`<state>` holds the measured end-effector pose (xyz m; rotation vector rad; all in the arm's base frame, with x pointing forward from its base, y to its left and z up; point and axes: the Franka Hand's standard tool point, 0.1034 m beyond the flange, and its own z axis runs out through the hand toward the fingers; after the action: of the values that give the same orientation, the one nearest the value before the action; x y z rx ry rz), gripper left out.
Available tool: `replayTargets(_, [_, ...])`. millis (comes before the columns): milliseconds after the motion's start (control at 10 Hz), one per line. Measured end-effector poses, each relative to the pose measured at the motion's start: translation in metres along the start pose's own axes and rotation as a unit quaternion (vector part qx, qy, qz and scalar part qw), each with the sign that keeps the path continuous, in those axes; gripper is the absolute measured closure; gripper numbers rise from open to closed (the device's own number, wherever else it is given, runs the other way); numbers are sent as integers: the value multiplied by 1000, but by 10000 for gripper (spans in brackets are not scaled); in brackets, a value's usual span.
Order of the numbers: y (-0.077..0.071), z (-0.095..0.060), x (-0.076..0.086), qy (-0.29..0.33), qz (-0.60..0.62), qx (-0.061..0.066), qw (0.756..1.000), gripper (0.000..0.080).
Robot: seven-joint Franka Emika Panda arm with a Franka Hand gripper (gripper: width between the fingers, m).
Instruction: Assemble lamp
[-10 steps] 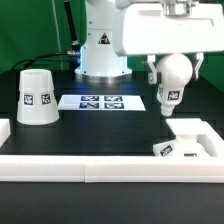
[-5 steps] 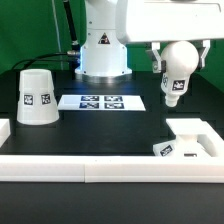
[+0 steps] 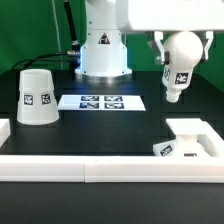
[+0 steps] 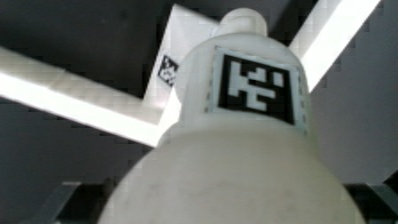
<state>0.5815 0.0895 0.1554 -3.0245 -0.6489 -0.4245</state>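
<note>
The long white rail [image 3: 100,168] walls in the base block [image 3: 165,149] at the exterior view's right, so the tilted bulb [image 3: 178,72], clamped by its head in the gripper [image 3: 180,48] high above that corner, could likely clip the wall or seat crooked if lowered askew. The shade [image 3: 37,97] stands well apart at the exterior view's left, with the marker board [image 3: 100,101] between; neither obstructs

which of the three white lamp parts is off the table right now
The bulb, held in the hand at the exterior view's right; the shade and the base both rest on the table.
</note>
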Motion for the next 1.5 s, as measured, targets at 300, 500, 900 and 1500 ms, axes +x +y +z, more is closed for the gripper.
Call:
replayTargets(300, [4,0,6,11,-5,-4,1000,222])
replayTargets(500, [7,2,10,27,-13,-11,1000,222])
replayTargets(900, [11,19,37,40,-12,-12,999,222])
replayTargets(1500, [11,24,34,72,-13,-25,997,222])
